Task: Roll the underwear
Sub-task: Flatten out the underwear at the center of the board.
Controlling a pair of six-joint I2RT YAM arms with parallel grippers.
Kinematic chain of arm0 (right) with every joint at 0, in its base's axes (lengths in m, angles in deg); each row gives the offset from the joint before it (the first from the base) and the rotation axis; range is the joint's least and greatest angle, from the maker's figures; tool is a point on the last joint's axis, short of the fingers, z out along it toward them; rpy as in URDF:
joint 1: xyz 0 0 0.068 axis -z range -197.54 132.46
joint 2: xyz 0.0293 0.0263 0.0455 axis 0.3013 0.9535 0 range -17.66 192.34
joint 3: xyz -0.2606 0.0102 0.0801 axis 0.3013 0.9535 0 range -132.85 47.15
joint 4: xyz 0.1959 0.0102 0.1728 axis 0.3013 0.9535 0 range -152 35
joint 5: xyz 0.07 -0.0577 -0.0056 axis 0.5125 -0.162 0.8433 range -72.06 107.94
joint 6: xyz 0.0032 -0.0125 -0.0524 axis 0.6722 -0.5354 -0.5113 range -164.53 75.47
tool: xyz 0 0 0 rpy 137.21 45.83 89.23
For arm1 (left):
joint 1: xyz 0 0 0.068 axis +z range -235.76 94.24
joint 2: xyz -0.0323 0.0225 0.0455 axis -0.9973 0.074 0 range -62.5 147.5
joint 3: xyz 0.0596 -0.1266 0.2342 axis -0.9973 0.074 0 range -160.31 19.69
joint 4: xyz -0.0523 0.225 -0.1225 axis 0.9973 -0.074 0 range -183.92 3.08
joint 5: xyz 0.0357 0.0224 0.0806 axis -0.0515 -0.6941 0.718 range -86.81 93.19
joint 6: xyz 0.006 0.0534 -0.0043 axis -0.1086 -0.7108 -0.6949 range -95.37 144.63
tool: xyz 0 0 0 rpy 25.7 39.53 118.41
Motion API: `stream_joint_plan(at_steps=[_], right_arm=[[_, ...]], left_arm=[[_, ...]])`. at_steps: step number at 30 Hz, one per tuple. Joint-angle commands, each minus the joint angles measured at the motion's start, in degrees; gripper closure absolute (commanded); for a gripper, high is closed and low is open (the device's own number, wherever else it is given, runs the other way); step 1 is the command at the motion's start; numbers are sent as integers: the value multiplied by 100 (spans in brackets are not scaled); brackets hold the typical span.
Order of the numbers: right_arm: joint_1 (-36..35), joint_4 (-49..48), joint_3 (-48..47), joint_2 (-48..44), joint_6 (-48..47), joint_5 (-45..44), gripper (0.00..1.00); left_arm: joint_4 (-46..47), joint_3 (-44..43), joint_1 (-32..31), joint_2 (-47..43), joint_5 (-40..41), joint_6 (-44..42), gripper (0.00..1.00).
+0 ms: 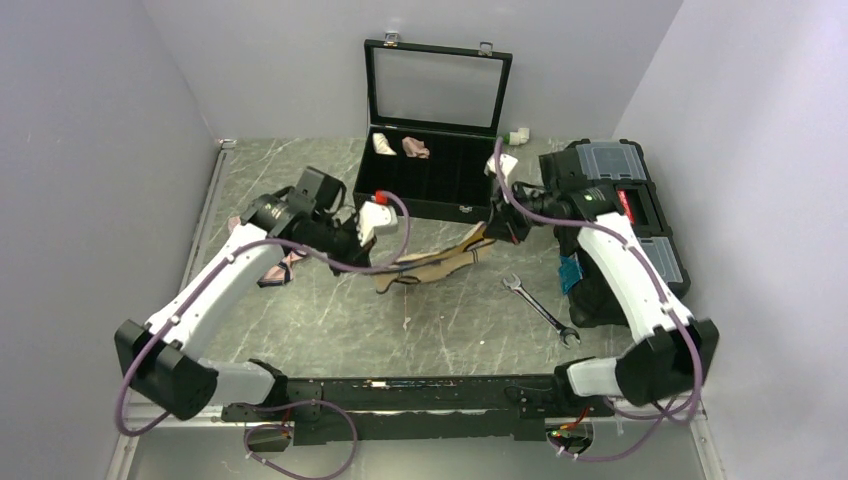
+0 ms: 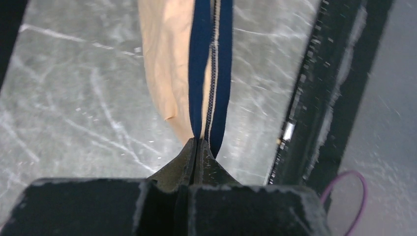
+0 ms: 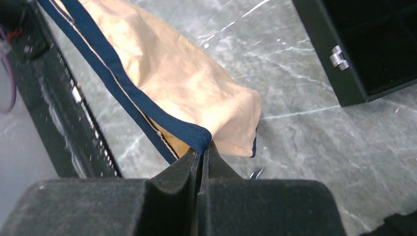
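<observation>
At the bottom of the top view the two arm bases are seen at the near edge of the grey marbled tabletop (image 1: 440,330). A little further in, right of centre, a wrench (image 1: 540,310) is laid flat. Just beyond it, at the centre of the frame, the underwear (image 1: 430,265) is held stretched between the two arms, its tan fabric sagging between them; whether its lower edge touches the tabletop cannot be told. The left gripper (image 2: 197,147) is closed on the navy edging at one end, as seen at the lower centre of the left wrist view. The right gripper (image 3: 202,150) is likewise clamped on the navy-edged corner at the other end. At centre left, partly hidden under the left arm, a pink underwear (image 1: 280,268) is lying. Furthest back, an open black case (image 1: 437,205) is set with its lid upright. A cream roll (image 1: 381,144) and a pink roll (image 1: 415,148) are placed in its upper-left compartments. A black toolbox (image 1: 610,170) is seen at the right.
</observation>
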Motion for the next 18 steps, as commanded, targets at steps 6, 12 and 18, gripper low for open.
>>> stream_joint_plan(at_steps=[6,12,18], right_arm=[[10,1543,498,-1672,-1205,223,100],[8,1000,476,-1282,-483,-206,98],[-111,202,49,962,13,-607,91]], left_arm=[[-1215,89,-1152,-978,-254,-165,100],[-1070,628,-1152,-821,95,-124,100],[-23,1200,-114,441,306,-106,100]])
